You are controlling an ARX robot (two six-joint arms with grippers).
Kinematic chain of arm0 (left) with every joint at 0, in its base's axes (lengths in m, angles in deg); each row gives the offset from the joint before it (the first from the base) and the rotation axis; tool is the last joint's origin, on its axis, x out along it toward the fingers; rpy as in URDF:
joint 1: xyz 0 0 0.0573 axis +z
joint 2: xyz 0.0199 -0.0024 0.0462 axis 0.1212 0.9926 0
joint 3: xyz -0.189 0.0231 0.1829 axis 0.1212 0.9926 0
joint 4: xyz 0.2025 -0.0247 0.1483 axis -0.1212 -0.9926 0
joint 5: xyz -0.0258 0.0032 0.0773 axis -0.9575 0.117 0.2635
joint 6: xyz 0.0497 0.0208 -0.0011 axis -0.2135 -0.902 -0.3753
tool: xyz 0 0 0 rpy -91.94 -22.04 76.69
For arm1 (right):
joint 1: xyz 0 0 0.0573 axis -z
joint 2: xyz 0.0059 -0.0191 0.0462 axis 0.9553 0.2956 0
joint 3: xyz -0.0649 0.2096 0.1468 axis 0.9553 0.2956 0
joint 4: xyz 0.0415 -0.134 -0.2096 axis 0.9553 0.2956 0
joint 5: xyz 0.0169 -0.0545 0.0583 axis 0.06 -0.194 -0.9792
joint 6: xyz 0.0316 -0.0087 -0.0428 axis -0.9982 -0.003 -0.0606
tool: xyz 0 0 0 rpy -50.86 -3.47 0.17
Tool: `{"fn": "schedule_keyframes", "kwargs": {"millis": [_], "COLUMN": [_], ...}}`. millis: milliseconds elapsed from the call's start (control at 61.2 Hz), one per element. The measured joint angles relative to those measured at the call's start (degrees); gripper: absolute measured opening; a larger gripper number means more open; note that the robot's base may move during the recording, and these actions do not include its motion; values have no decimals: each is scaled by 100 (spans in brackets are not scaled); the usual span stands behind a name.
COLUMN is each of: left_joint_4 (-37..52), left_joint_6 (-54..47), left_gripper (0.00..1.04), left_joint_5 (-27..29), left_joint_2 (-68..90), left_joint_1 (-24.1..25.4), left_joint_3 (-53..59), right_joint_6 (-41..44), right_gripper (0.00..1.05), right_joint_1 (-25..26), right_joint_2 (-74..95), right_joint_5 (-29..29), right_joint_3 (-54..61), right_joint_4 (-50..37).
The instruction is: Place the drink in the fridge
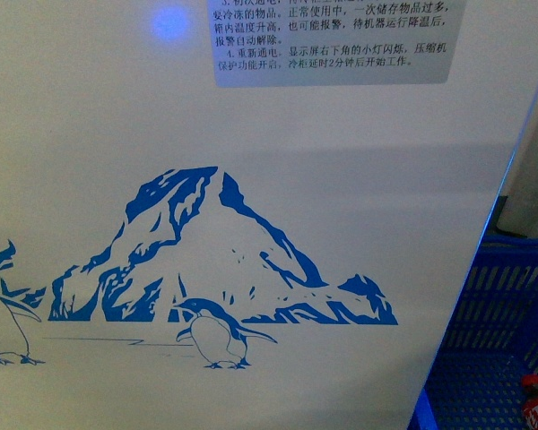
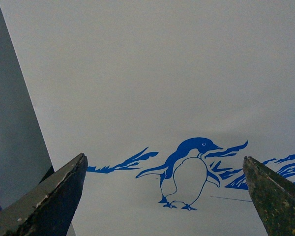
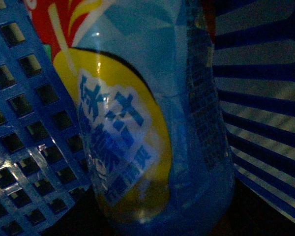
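Drink [image 1: 535, 405] in blue basket [image 1: 502, 305] beside fridge [image 1: 251, 134] | left end effector [image 2: 163, 157] spread wide | right end effector unseen, cannot tell

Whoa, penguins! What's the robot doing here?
The robot should put the drink in the fridge, the big white box with the penguins. The drink isn't in yet: it sits in the blue basket beside the fridge, with the right arm's camera right up against it. That arm's fingers don't show, so I can't tell if it's grabbed. The left arm's fingers are spread open, holding nothing, facing a penguin.
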Motion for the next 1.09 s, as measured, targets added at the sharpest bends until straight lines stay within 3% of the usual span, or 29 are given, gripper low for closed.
{"fn": "schedule_keyframes", "kwargs": {"millis": [294,571,914,1094], "left_joint_4": [0,0,0,0], "left_joint_6": [0,0,0,0], "left_gripper": [97,97,97,97], "left_joint_5": [0,0,0,0], "left_joint_2": [0,0,0,0], "left_joint_1": [0,0,0,0], "left_joint_3": [0,0,0,0], "right_joint_6": [448,835,745,385], "right_gripper": [42,42,42,42], "right_joint_1": [-144,-297,-188,-317], "right_joint_2": [-942,-3488,-7291,-9541], "right_joint_5": [-260,-730,-1373,-1309], "right_joint_3": [907,2232,3545,4054], "right_joint_4": [-643,-1078,-214,487]}}
